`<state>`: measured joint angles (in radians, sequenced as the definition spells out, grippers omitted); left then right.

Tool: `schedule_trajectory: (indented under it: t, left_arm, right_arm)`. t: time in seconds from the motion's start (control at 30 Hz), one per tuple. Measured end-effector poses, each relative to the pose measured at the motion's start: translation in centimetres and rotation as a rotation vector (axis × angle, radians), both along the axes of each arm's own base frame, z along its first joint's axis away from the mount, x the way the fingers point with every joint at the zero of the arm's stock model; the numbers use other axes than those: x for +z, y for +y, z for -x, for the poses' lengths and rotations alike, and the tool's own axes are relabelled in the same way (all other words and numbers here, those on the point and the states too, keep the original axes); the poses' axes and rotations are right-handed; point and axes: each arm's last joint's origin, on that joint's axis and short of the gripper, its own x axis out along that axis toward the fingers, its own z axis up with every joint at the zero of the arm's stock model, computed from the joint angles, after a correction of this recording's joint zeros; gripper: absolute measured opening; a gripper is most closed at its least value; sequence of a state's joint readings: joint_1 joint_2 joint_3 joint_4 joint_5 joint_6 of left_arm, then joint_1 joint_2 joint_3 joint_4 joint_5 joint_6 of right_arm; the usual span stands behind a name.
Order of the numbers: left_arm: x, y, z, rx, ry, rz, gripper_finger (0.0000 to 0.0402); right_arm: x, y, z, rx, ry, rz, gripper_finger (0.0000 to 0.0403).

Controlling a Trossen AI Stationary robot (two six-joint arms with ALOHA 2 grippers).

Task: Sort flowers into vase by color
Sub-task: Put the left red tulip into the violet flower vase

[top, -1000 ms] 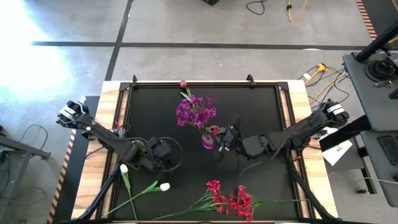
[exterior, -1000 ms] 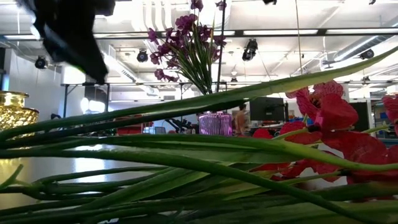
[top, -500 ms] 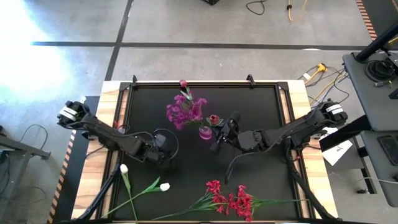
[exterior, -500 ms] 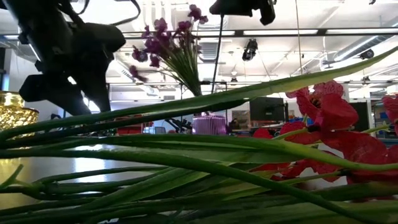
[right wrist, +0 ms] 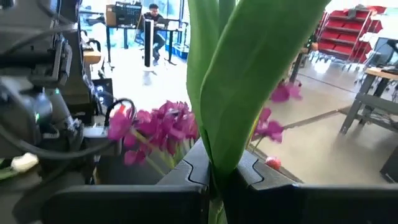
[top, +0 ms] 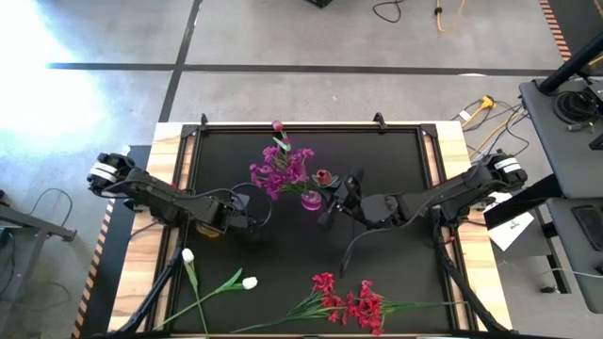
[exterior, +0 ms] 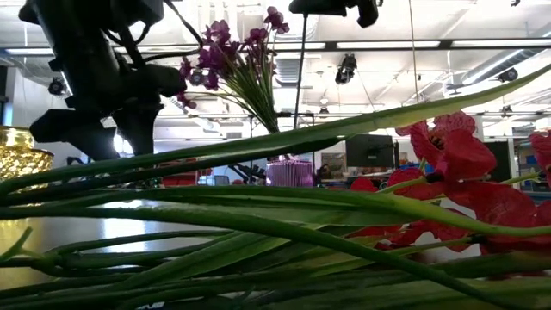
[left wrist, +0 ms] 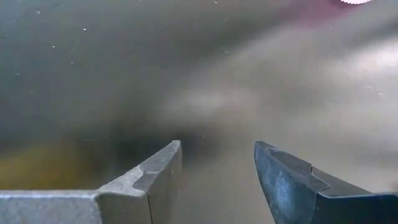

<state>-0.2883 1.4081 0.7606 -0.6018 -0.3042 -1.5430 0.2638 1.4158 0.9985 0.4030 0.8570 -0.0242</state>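
My right gripper (top: 330, 202) is shut on a pink tulip; its bud (top: 323, 177) shows just above the fingers. The tulip's thin stalk (exterior: 298, 95) runs down to the purple vase (top: 311, 200), which stands mid-table. The vase holds a purple bunch (top: 278, 169) that leans toward the table's left. My left gripper (top: 250, 226) is open over the bare mat, left of the vase. Another pink tulip (top: 278, 125) lies by the far edge. White tulips (top: 249, 282) and red blossoms (top: 350, 303) lie along the near edge. My right gripper pinches the pink tulip's green leaf and stalk (right wrist: 219, 158) between its two fingers, a little below the bud. The fingers come level from the table's right, across the stalk. The tulip stands upright, its lower end at the purple vase's mouth (exterior: 290, 160).
A gold vase (exterior: 17, 155) stands at the table's left, under my left arm. Red-flower stalks and leaves (exterior: 284, 215) fill the low view's foreground. A black mat (top: 377, 151) covers the table inside wooden edges. A person (right wrist: 153, 18) sits far off in the room.
My right gripper has carried the pink tulip toward the table's far edge. The purple vase has slid slightly the same way, and its purple bunch has tipped toward the table's left. My left arm has come down lower over the mat.
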Motion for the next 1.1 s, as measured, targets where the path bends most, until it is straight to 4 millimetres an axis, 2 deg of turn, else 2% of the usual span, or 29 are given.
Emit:
schedule_trajectory:
  t: [0.07, 0.33, 0.53, 0.77, 1.1]
  left_arm:
    - [-0.3, 0.3, -0.3, 0.022, 0.013, 0.0, 0.0187]
    - [-3.4, 0.7, -2.2, 0.046, 0.233, -0.002, 0.0188]
    - [-3.5, 0.0, -4.8, -0.03, 0.269, 0.014, 0.0188]
    - [-3.2, -0.7, -7.4, -0.092, 0.227, 0.028, 0.0188]
    - [-2.7, -0.3, -7.9, -0.102, 0.217, 0.025, 0.0188]
  right_arm:
    - [0.2, -0.4, -0.1, -0.014, 0.003, 0.014, 0.0012]
    - [0.1, -2.2, -0.5, -0.049, -0.013, -0.025, 0.0012]
    - [0.0, -2.2, -0.5, -0.046, -0.002, -0.026, 0.0012]
    - [-0.6, -2.2, -0.4, -0.049, 0.032, -0.06, 0.0012]
    - [-0.5, -2.2, -0.4, -0.049, 0.024, -0.061, 0.0012]
